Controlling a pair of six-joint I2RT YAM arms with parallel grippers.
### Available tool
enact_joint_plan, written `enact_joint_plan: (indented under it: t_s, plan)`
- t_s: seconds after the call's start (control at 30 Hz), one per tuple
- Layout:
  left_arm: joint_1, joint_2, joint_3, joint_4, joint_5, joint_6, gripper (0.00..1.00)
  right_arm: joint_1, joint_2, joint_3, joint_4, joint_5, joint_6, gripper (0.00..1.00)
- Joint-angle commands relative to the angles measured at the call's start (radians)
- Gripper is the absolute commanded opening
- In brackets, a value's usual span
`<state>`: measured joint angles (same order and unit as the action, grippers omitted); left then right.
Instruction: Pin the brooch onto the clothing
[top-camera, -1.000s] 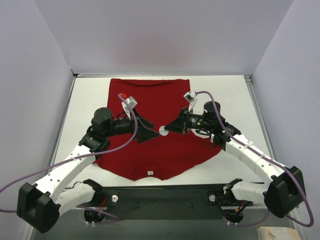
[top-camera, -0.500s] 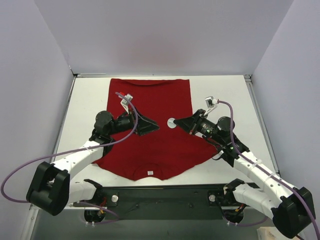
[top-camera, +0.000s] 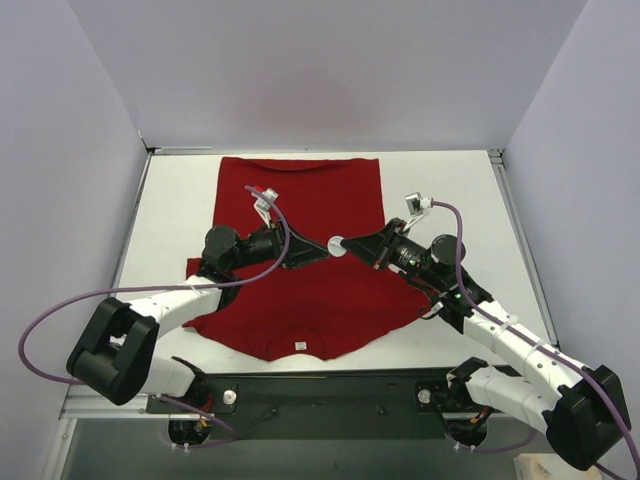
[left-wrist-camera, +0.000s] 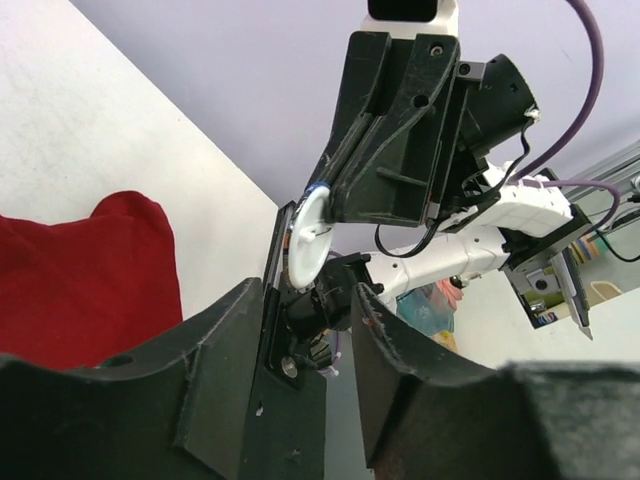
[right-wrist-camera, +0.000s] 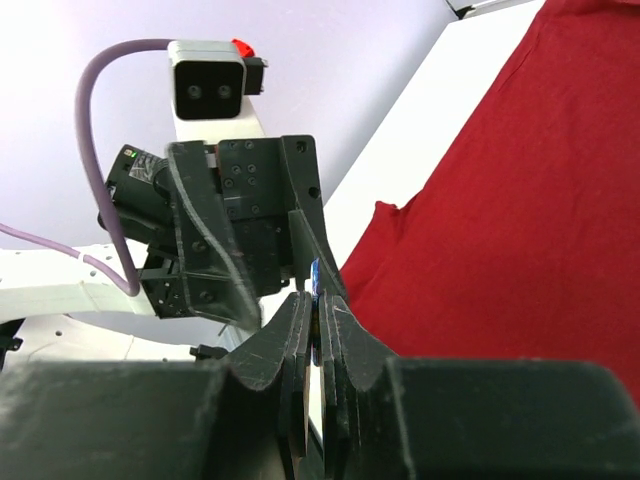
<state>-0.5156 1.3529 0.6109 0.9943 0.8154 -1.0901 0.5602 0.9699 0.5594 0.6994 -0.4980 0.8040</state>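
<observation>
From above, the clothing (top-camera: 320, 195) lies flat on the white table (top-camera: 450, 200), collar toward the arm bases with its small white label (top-camera: 300, 346) showing. Both arms reach in over the middle of it. The left gripper (top-camera: 316, 251) and the right gripper (top-camera: 348, 243) meet nose to nose there, and the brooch (top-camera: 335, 243) is only a pale dot between them. That view does not show which of the two has it.

The right wrist view does. The right fingers (right-wrist-camera: 350, 350) are pressed tight together, and the brooch (right-wrist-camera: 315, 272) pokes out at their tips, edge-on, as a thin bluish rim. The left gripper faces it close up, and red cloth spreads out to the right.

The left wrist view shows the flat side instead. The brooch (left-wrist-camera: 303, 235) is a pale disc hanging at the very tip of the right gripper (left-wrist-camera: 315, 195), its plain whitish face turned this way. It is up in the air, and the clothing (left-wrist-camera: 80, 270) is a red mound off to the lower left. Here the left fingers (left-wrist-camera: 215, 380) stand apart, one to either side of the disc, with a clear gap between them. I cannot tell whether either one touches the brooch. A dark narrow part (left-wrist-camera: 290, 390) also sits in that gap, and I can't make out what it is
</observation>
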Motion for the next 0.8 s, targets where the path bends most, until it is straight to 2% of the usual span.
enact_joint_plan:
  t_s: [0.0,0.03,0.07,0.1,0.13,0.33,0.37,0.4,0.5,0.53,0.57,0.6,0.63,0.67,0.7,0.73,0.77]
  plan:
    - [-0.026,0.035,0.055,0.104,-0.015,-0.017,0.44,0.007,-0.011,0.053,0.081,-0.001,-0.015,0.0]
    - [-0.03,0.041,0.061,0.109,-0.016,-0.017,0.4,0.009,-0.011,0.054,0.08,-0.002,-0.019,0.0]
    - [-0.034,0.057,0.064,0.113,-0.018,-0.017,0.28,0.01,-0.013,0.053,0.078,-0.002,-0.025,0.0]
    - [-0.04,0.061,0.082,0.11,-0.018,-0.016,0.2,0.012,-0.013,0.051,0.074,0.001,-0.025,0.0]
    - [-0.044,0.069,0.09,0.103,-0.018,-0.014,0.17,0.01,-0.011,0.056,0.065,0.001,-0.026,0.0]
    - [-0.064,0.077,0.118,0.089,-0.022,0.002,0.17,0.024,-0.01,0.06,0.028,-0.014,-0.046,0.0]
    - [-0.064,0.075,0.119,0.086,-0.022,0.001,0.15,0.026,-0.01,0.06,0.02,-0.016,-0.048,0.0]
    - [-0.064,0.074,0.121,0.078,-0.022,0.002,0.0,0.026,-0.011,0.06,0.012,-0.017,-0.049,0.0]
    - [-0.057,0.057,0.135,0.017,0.002,0.036,0.0,0.026,-0.01,0.066,-0.035,-0.024,-0.066,0.0]
    - [-0.051,0.051,0.138,-0.009,0.007,0.05,0.0,0.026,-0.005,0.08,-0.053,-0.027,-0.083,0.06]
    - [-0.046,0.034,0.147,-0.069,0.027,0.067,0.0,0.026,-0.005,0.091,-0.078,-0.027,-0.095,0.18]
    - [-0.043,0.023,0.153,-0.107,0.033,0.109,0.0,0.024,-0.002,0.103,-0.121,-0.034,-0.104,0.36]
    - [-0.034,0.012,0.162,-0.156,0.042,0.136,0.0,0.023,-0.003,0.131,-0.148,-0.036,-0.141,0.46]
    - [-0.031,-0.013,0.19,-0.283,0.051,0.169,0.0,0.023,-0.005,0.148,-0.176,-0.037,-0.163,0.54]
    - [-0.029,-0.024,0.207,-0.362,0.056,0.256,0.0,0.021,-0.002,0.164,-0.229,-0.042,-0.181,0.65]
    - [-0.027,-0.038,0.231,-0.444,0.054,0.309,0.0,0.02,0.001,0.18,-0.254,-0.06,-0.199,0.71]
    - [-0.027,-0.063,0.249,-0.6,0.047,0.359,0.0,0.015,0.006,0.216,-0.277,-0.074,-0.241,0.75]
